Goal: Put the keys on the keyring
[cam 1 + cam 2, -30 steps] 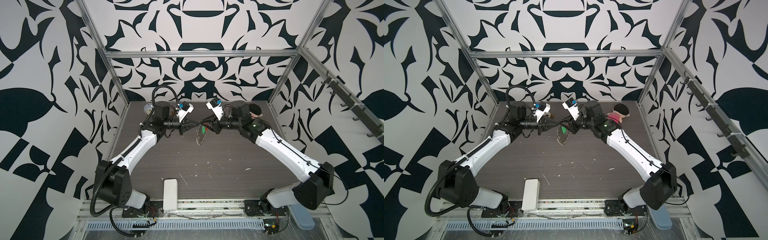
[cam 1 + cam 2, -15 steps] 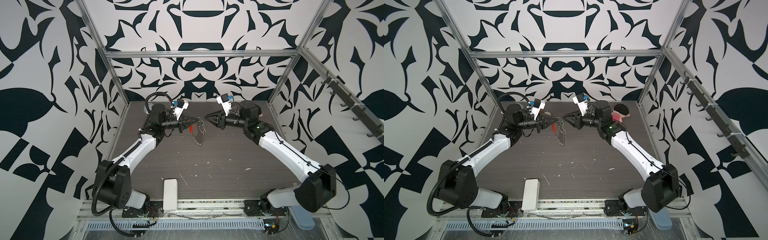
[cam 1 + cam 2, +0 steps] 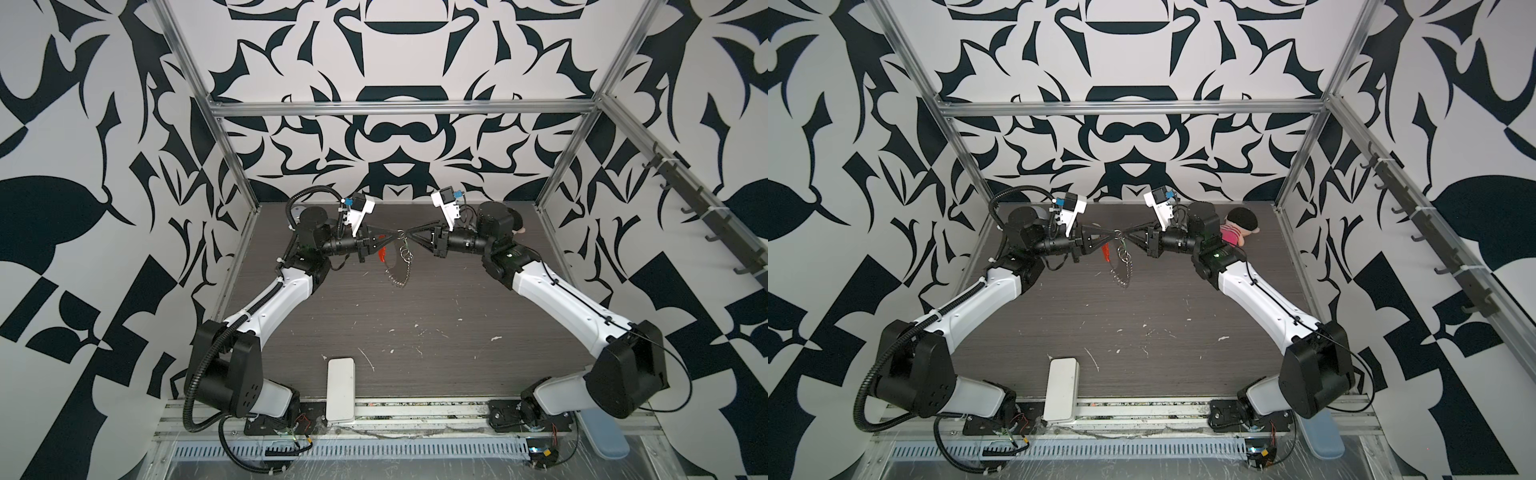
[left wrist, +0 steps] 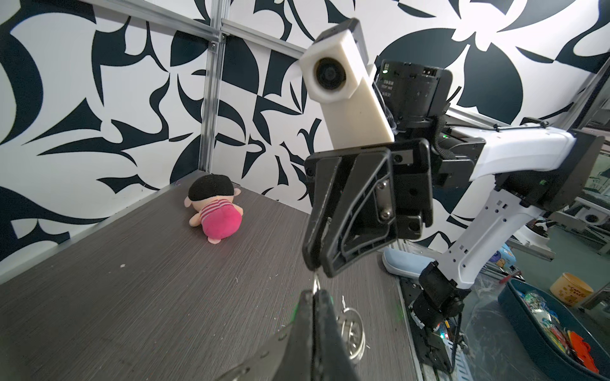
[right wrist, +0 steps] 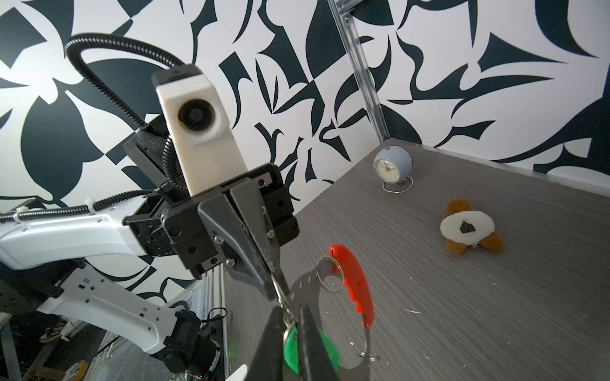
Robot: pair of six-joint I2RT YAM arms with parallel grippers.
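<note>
Both grippers meet tip to tip above the back of the table in both top views. My left gripper [image 3: 396, 237] [image 4: 315, 293] is shut on a silver ring of the keyring [image 3: 398, 274]. The red-orange bar [image 5: 355, 283], linked rings [image 4: 351, 330] and chain hang below it. My right gripper [image 3: 1126, 236] [image 5: 290, 311] has its fingers closed on the same small ring from the opposite side. The key's green head [image 5: 292, 346] shows through the narrow gap just under those fingers. Its blade is hidden.
A pink plush doll [image 3: 1235, 228] lies at the back right behind the right arm. A blue-grey desk clock [image 5: 392, 168] and a white-and-brown plush toy [image 5: 467, 227] sit at the back left. A white block [image 3: 340, 388] rests on the table's front edge.
Half a second ago the right gripper stood open and drawn back from the left one. It has moved in to the ring at the left tips and closed.
</note>
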